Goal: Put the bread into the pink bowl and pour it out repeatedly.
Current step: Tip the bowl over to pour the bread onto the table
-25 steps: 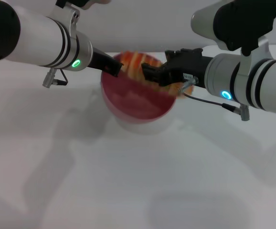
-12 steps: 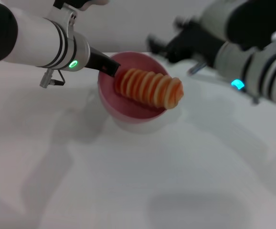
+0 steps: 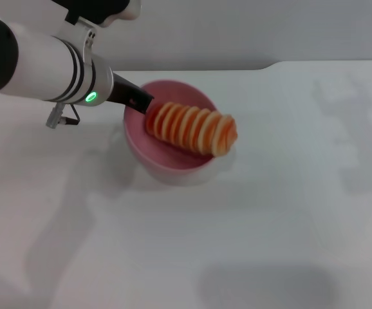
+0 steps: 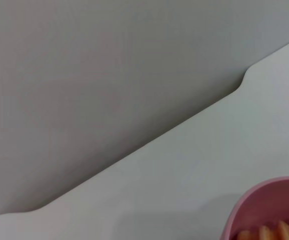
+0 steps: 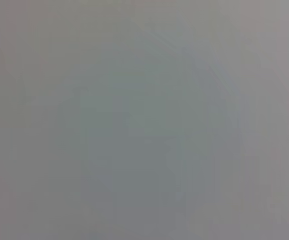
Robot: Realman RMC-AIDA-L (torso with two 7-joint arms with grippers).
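Left pincer point(image 3: 142, 103) gripping near rim of pink bowl point(image 3: 167, 158), apparently steadying it for pour. Bread point(image 3: 192, 127) lying across bowl just beyond pincer, far end overhanging rim above bench point(image 3: 269, 212). Right pincer out of view.

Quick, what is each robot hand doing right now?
Left hand: at the bowl's rim; closed on it.
Right hand: out of view.
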